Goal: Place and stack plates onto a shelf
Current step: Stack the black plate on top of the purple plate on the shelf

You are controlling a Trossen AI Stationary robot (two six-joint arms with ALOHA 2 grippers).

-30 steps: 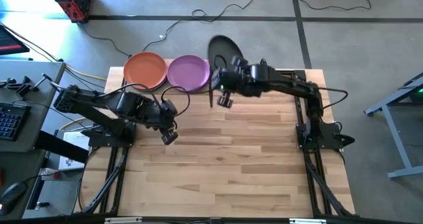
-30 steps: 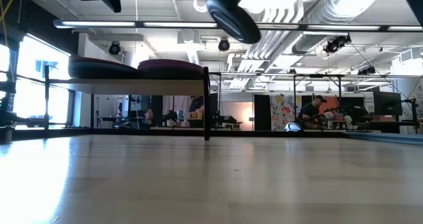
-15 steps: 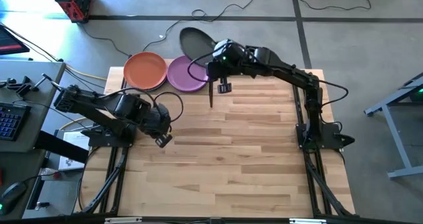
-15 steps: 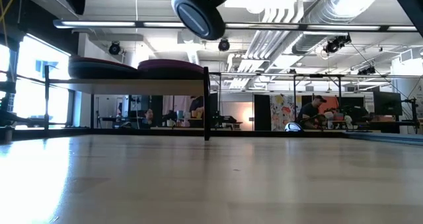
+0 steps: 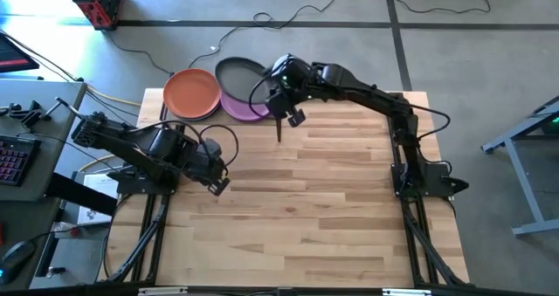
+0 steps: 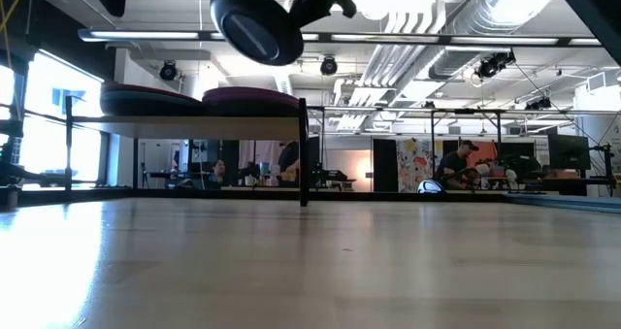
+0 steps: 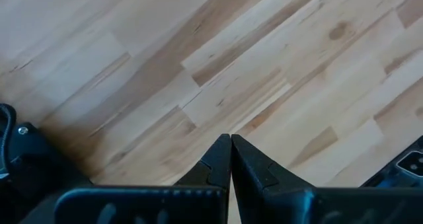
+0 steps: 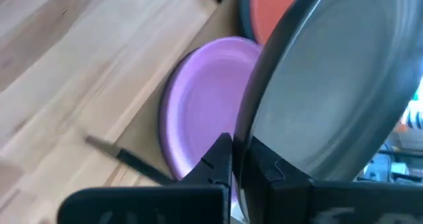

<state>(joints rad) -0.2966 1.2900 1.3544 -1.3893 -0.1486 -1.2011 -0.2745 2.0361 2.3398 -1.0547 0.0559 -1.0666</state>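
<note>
The left end effector (image 5: 217, 185) hangs over the left side of the tabletop (image 5: 332, 209), away from the plates. Its two fingers (image 7: 218, 164) are pressed together with nothing between them, and only bare wood shows under them.

At the far edge of the tabletop stands the shelf (image 6: 209, 122), with a black post (image 6: 304, 154) at its corner. On the shelf's left part lies the orange plate (image 5: 191, 92). It sits on top of a dark plate (image 6: 150, 102), as seen in the low view. Just beside it, on the right part, lies the purple plate (image 5: 240, 104).

The right end effector (image 5: 279, 86) reaches over the shelf. It pinches the rim of a dark grey plate (image 5: 241, 72), and the fingers (image 8: 215, 161) press on the edge from both sides. The grey plate is up in the air, tilted, above the purple plate and not touching it.
</note>
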